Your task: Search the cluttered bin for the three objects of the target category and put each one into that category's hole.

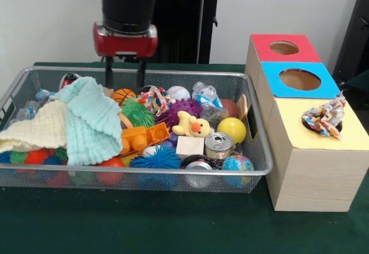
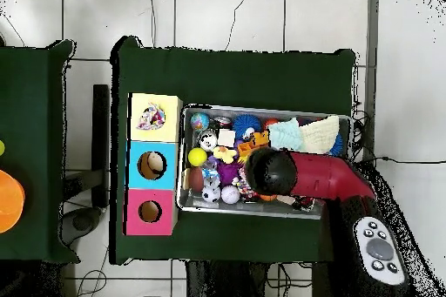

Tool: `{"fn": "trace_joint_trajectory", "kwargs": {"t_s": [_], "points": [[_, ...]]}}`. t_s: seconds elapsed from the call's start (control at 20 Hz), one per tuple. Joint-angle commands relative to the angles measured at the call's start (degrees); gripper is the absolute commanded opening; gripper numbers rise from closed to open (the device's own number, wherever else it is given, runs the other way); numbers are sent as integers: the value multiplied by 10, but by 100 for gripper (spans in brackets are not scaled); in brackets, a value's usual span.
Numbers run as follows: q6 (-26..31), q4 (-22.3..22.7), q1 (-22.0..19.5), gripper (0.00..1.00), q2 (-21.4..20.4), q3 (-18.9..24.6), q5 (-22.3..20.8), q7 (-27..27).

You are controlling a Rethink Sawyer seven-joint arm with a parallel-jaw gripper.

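Risk: the black two-fingered gripper (image 1: 124, 72) hangs empty, fingers parted, over the silver wire-mesh bin (image 1: 230, 173).
You may snag the mint-green waffle cloth (image 1: 92, 121) instead of the spotted ruffled fabric piece (image 1: 154, 99).

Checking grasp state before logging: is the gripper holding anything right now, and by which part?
Nothing is held. The gripper hangs open above the far side of the bin, its fingers apart with nothing between them. One spotted fabric piece lies just beside it, untouched.

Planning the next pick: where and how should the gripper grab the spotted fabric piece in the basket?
Take the spotted fabric piece by its raised ruffled top, coming straight down. It lies bunched on the clutter near the bin's far rim, between the orange ball and the baseball, so side access looks blocked. The gripper hangs open just beside it.
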Motion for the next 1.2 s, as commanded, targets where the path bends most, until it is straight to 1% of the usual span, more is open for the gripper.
{"fn": "trace_joint_trajectory", "kwargs": {"t_s": [0.05, 0.3, 0.6, 0.85, 1.2], "points": [[-27, 1, 24, 100, 36, 84, -19, 0], [-22, 10, 29, 100, 27, 82, -15, 10], [-15, 15, 20, 100, 28, 77, -25, 1], [-18, 34, 8, 100, 21, 67, -39, -8], [-40, 43, 6, 100, 39, 59, -59, -3]]}}
